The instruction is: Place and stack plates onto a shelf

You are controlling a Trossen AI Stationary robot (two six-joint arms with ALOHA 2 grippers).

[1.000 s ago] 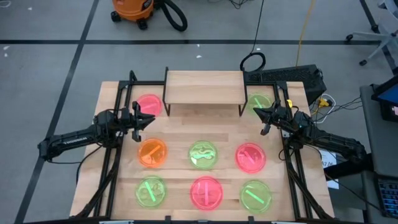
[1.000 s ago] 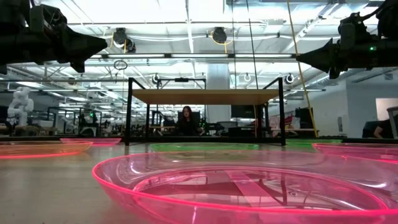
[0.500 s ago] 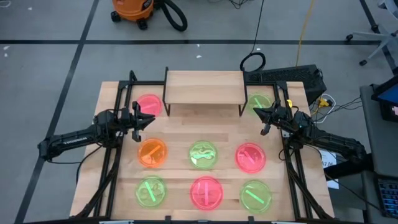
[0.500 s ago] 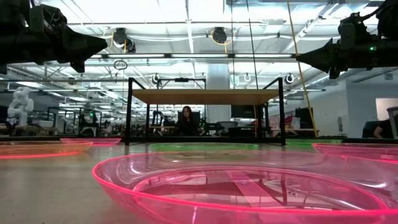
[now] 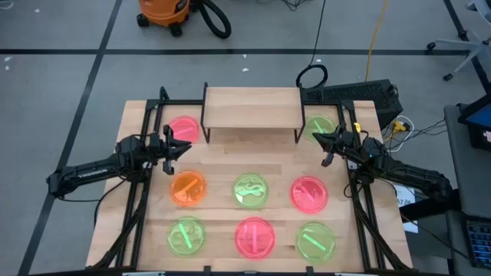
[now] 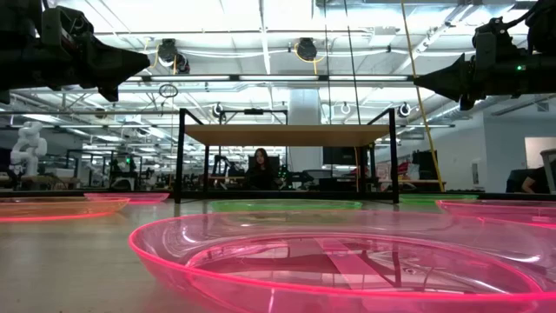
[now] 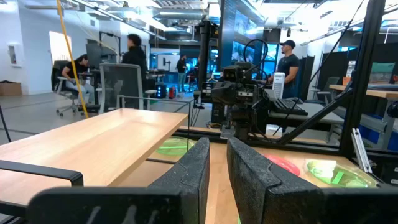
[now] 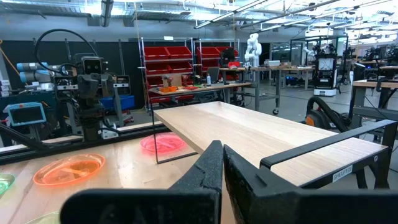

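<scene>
Both arms hover, nothing held: left gripper (image 5: 182,146) and right gripper (image 5: 321,142) nearly closed beside the bare shelf (image 5: 252,106). Eight plates (image 5: 251,190) lie around and in front of it; open wide, descend on a rim.

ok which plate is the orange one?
The orange plate is the only one of that colour: left end of the middle row, beside a green plate, just in front of the left gripper. All others are green or pink.
</scene>
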